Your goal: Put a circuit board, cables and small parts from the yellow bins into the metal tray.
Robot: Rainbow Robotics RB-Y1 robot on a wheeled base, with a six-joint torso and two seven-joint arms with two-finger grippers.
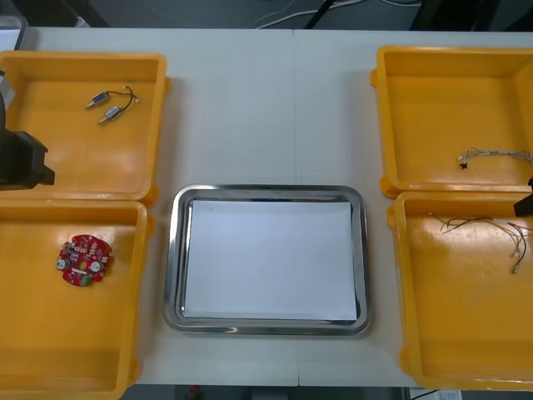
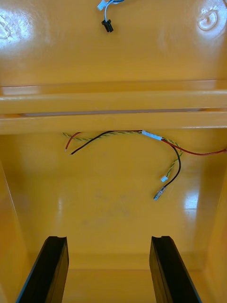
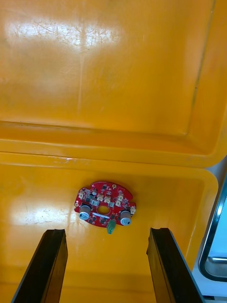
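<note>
Hovering the left gripper (image 3: 106, 232), spread wide, over the circuit board (image 3: 104, 210) in its near yellow bin (image 1: 50, 350), seemingly to straddle it; holding the right gripper (image 2: 109, 238) equally parted above the cables (image 2: 151, 135); leaving the metal tray (image 1: 266, 191) unfilled.

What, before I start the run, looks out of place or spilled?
Nothing stands out. The tray sits square; board, cables and small parts lie inside bins. Left gripper, open, hovers near the board; right gripper, open, near cables.
</note>
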